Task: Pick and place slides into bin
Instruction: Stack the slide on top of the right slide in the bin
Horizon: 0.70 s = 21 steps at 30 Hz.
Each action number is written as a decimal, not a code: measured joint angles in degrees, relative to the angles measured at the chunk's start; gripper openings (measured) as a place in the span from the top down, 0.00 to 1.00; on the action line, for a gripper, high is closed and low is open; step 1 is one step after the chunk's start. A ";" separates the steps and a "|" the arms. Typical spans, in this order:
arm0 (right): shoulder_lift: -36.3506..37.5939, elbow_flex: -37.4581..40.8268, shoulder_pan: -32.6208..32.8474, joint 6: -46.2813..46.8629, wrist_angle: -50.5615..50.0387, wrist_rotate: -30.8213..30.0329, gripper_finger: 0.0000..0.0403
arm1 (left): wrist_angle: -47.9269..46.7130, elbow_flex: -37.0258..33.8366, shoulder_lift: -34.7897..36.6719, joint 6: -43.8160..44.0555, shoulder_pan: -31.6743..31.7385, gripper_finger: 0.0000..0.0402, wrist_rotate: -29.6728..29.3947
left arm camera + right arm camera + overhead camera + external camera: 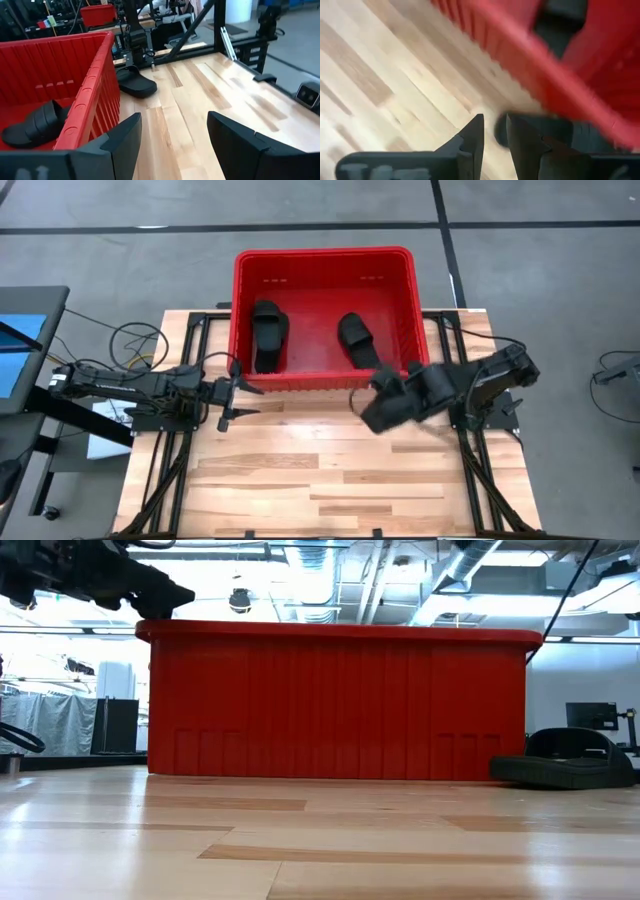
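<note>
Pale wooden plank counter (pixel 300 480) on a dark frame, grey floor around it.

Large bright red rectangular plastic bin (pixel 325 315) with ribbed walls sits at the counter's far edge, centred. In the low view its near wall (pixel 340 705) fills the middle of the picture.

Two matte black slide sandals already lie on the bin floor: one on the left side (pixel 268 332), one right of centre (pixel 357 340), well apart from each other.

A third black slide sandal (pixel 565 762) lies on the counter just outside the bin's near right corner, close to the wall; also seen from the left wrist (pixel 135 82). In the high view the right arm covers it.

Left gripper (pixel 232 395) hovers at the bin's near left corner, over the counter, jaws about half open and empty; wrist view shows bare wood between the fingers (pixel 125 142).

Right gripper (pixel 360 398) is in front of the bin's near right corner, above the third slide. Jaws nearly closed, narrow gap; fingers (pixel 472 140) hold nothing that I can see.
</note>
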<state>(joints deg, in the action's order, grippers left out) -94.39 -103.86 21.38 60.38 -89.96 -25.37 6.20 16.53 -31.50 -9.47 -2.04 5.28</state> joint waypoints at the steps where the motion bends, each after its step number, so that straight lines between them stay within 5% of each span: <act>1: -0.03 2.19 0.84 1.47 -0.08 0.59 0.81 | 0.00 0.00 -0.01 -0.73 0.00 0.46 0.02; 12: -0.09 21.83 4.51 26.42 1.62 3.97 0.81 | 0.30 -0.04 -0.01 -1.07 0.00 0.46 -0.01; 18: -0.11 27.95 3.88 31.02 6.82 7.56 0.81 | 0.41 -0.04 -0.01 -0.49 0.02 0.46 -0.04; 21: -0.10 29.76 2.68 24.97 11.61 7.50 0.81 | 0.37 -0.04 -0.01 -0.97 0.02 0.46 -0.04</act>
<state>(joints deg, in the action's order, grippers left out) -94.48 -74.09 24.06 85.35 -78.35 -17.87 6.57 16.49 -31.51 -10.44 -2.02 5.23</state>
